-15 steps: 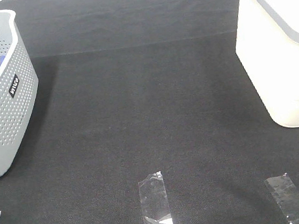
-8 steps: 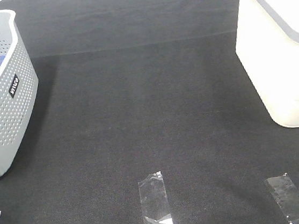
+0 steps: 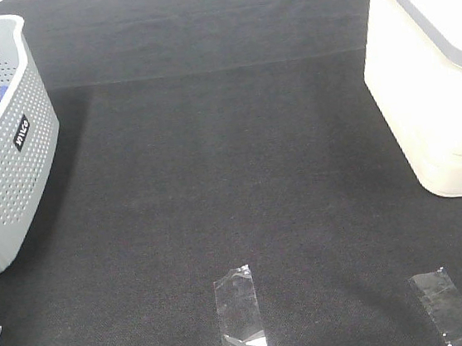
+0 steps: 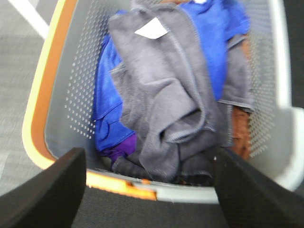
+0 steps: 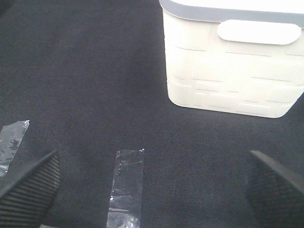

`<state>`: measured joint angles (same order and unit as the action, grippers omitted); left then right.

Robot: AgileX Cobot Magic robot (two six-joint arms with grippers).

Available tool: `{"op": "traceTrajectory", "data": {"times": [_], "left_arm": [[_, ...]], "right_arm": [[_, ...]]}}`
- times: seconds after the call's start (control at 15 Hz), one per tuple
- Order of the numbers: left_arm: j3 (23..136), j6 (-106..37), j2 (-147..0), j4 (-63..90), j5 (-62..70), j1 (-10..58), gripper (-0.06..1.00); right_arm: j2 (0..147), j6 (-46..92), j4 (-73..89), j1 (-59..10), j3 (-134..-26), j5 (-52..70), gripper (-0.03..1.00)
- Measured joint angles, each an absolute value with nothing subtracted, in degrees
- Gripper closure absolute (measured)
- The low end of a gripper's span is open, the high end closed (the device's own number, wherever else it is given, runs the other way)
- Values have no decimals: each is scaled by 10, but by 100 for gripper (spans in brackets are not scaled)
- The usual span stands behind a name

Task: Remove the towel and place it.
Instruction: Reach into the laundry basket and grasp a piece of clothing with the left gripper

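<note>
1. The left gripper (image 4: 148, 159) hangs over the near rim of the grey basket (image 4: 78, 90), jaws spread wide and holding nothing.
2. Inside the basket, the towel (image 4: 161, 95) lies crumpled on the blue cloth (image 4: 213, 42). Its long axis runs away from the gripper along the basket, with a white label (image 4: 151, 29) at the far end.
3. The right gripper (image 5: 152, 171) is spread and empty above the black mat (image 5: 85, 71), with the white bin (image 5: 228, 71) beyond.

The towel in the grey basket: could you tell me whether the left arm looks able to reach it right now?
Probably yes. The left gripper hangs open over the grey basket, and the towel lies on top of the blue cloth with nothing covering it.
</note>
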<state>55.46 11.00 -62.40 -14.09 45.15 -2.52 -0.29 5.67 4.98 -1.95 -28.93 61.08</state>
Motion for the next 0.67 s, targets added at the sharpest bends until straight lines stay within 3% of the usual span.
{"op": "traceTrajectory", "data": {"times": [0.67], "left_arm": [[818,198,-943,-186,533,-28,24]], "right_arm": [[-3,57,50,-19,-289,611,0]]}}
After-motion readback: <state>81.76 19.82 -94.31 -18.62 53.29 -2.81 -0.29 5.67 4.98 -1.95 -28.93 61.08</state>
